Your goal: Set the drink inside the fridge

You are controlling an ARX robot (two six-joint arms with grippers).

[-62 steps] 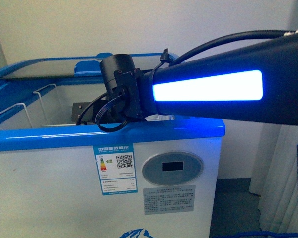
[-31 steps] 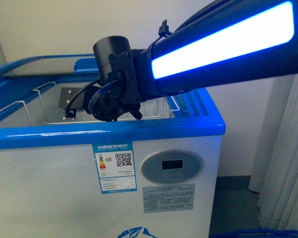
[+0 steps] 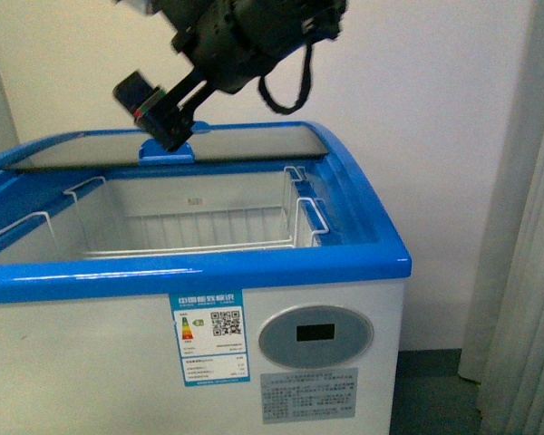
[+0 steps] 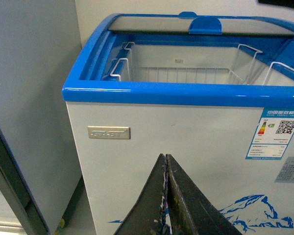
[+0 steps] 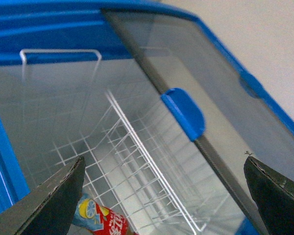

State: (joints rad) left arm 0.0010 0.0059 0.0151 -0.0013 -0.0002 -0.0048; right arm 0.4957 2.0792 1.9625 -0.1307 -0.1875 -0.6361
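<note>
Right arm is up high in the front view, wrist angled down and to the left, with the right gripper (image 3: 154,113) at its tip. Its own camera shows the two fingers (image 5: 49,198) spread wide apart, nothing between them. Left gripper (image 4: 165,196) has its fingers pressed together, pointing forward

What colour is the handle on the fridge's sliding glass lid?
Blue, matching the top rim. The lid handle shows best in the right wrist view.
</note>
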